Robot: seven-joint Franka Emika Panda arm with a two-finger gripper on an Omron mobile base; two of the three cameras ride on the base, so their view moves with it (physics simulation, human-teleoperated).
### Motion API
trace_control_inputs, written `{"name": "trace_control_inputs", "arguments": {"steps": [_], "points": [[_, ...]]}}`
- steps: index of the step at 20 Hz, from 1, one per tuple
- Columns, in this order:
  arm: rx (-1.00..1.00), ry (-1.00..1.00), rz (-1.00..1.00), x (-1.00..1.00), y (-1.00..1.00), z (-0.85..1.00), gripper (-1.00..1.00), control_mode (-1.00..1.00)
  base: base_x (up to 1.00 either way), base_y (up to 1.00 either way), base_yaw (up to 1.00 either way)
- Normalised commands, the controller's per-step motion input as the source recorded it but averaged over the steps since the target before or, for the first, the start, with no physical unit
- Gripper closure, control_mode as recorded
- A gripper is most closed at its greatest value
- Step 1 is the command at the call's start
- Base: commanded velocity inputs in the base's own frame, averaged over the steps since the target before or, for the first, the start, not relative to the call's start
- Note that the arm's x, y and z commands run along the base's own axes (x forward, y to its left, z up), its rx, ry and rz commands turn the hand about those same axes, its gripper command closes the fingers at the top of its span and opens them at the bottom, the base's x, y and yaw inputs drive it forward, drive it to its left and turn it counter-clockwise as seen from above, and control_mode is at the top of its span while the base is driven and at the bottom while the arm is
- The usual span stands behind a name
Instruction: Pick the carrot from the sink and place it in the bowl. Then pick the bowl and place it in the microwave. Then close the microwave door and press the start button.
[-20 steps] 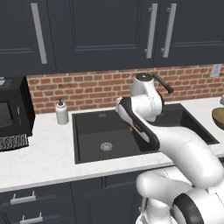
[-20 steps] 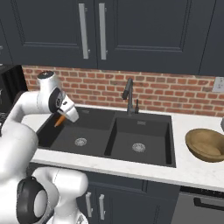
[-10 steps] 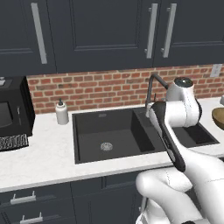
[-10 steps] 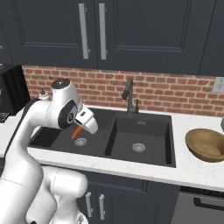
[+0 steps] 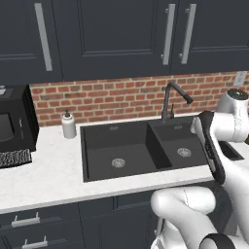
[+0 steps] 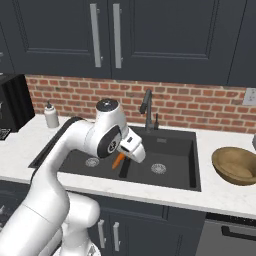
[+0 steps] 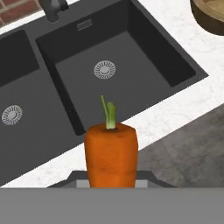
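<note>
My gripper point(image 6: 121, 165) is shut on the small orange carrot point(image 6: 117, 161) and holds it above the black double-basin sink point(image 6: 175, 148), near the divider between the basins. Seen from the hand, the carrot point(image 7: 111, 154) stands upright with its green stub on top, over the sink's point(image 7: 118, 83) front rim and the white counter edge. The wooden bowl point(image 6: 235, 165) rests on the counter to the right of the sink, apart from the gripper; its rim point(image 7: 210, 17) shows at the hand view's top right. The microwave and its door are in view at the far left.
A dark faucet point(image 6: 147, 107) rises behind the sink against the brick wall. On the counter to the left stand a soap bottle point(image 5: 68, 125) and a black box appliance point(image 5: 12, 121). Dark cabinets hang overhead.
The arm has swung to the right with the carrot in the gripper, from over the left basin to the sink's middle, closer to the bowl.
</note>
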Motion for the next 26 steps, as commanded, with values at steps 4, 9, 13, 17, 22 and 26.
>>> {"name": "trace_control_inputs", "arguments": {"steps": [4,9,13,17,22,26], "points": [[0.00,0.09,0.00,0.21,-1.00,0.00,1.00,-1.00,0.00,0.00,0.00],[0.00,0.08,-0.01,0.25,-1.00,0.00,1.00,-1.00,0.00,0.00,0.00],[0.00,0.09,-0.01,0.34,-1.00,0.00,1.00,-1.00,0.00,0.00,0.00],[0.00,0.06,-0.01,0.31,-1.00,0.00,1.00,-1.00,0.00,0.00,0.00],[0.00,0.01,-0.02,0.18,-0.98,0.00,1.00,-1.00,0.00,0.00,0.00],[0.00,0.00,-0.02,0.11,-0.73,0.00,1.00,-1.00,0.00,0.00,0.00]]}}
